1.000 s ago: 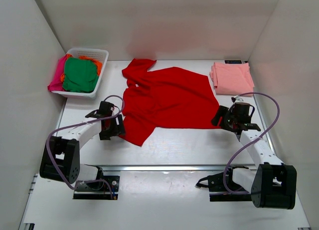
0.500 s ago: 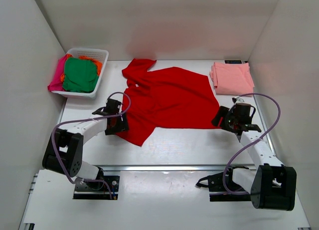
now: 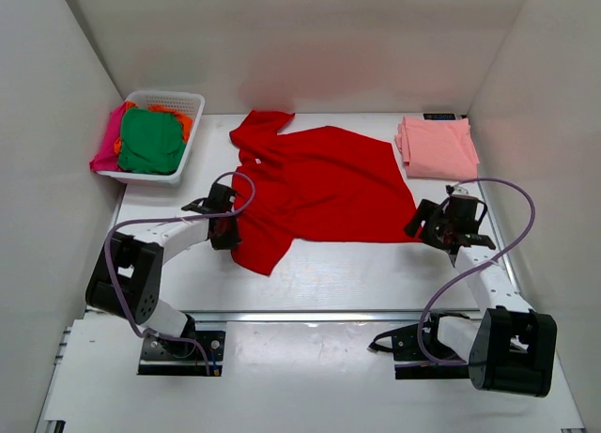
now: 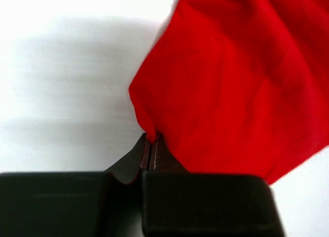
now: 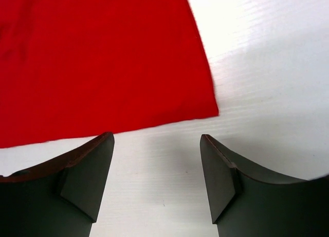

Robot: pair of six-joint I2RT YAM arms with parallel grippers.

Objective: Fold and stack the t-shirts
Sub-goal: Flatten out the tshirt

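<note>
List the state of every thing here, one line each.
red t-shirt: spread unfolded on the table, one edge pinched.
salmon-pink t-shirt: folded, at the table's far right.
green t-shirt: on top in the basket.
left gripper: shut on the red t-shirt's edge.
right gripper: open, holding nothing, beside the red t-shirt's corner.
</note>
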